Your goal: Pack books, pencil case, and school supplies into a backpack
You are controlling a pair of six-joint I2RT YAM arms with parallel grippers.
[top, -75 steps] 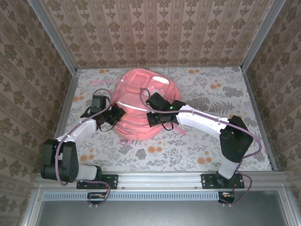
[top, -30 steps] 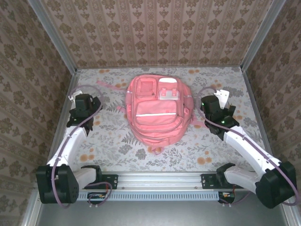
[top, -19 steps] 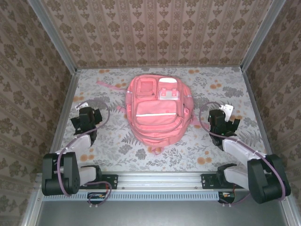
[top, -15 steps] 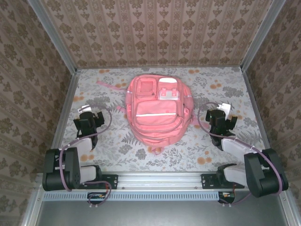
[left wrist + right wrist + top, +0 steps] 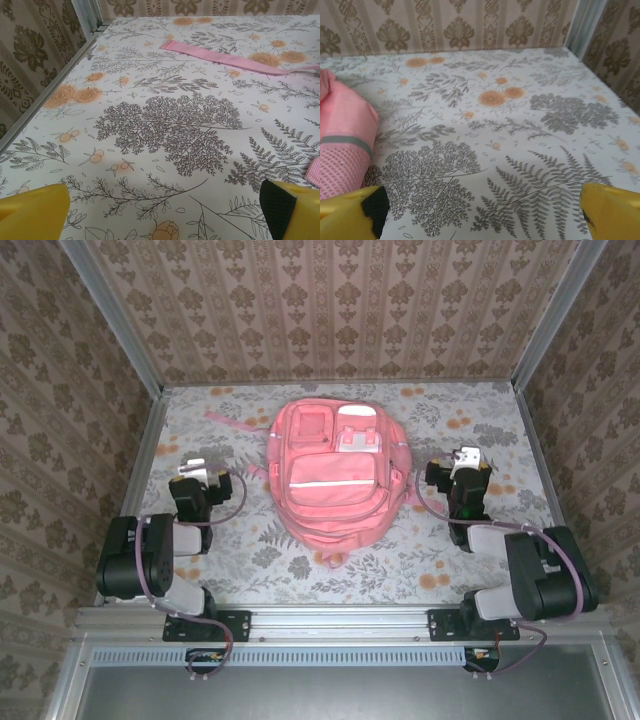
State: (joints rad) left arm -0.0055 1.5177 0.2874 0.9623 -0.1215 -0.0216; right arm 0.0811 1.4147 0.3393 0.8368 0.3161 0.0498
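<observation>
Left of the backpack [image 5: 333, 478], well apart from it, we find the left gripper [image 5: 162, 215] low over the table [image 5: 165, 125]. Its jaws stand wide apart and hold nothing; bare patterned cloth lies between the yellow fingers [image 5: 30, 210]. A pink strap [image 5: 225, 56] of the backpack lies flat on the table beyond this gripper.

The backpack lies front side up, with its pockets and pale stripe facing the top camera. No flap or zip stands visibly open. We cannot tell from outside whether the books and the pencil case are inside.

Right of the backpack, also apart from it, the right gripper [image 5: 480, 212] sits low over the table. Its jaws are spread wide and grip nothing. The backpack's mesh side pocket [image 5: 340, 167] lies just beside its left finger.

We judge the packing complete or close to it, with both arms parked beside their bases.
</observation>
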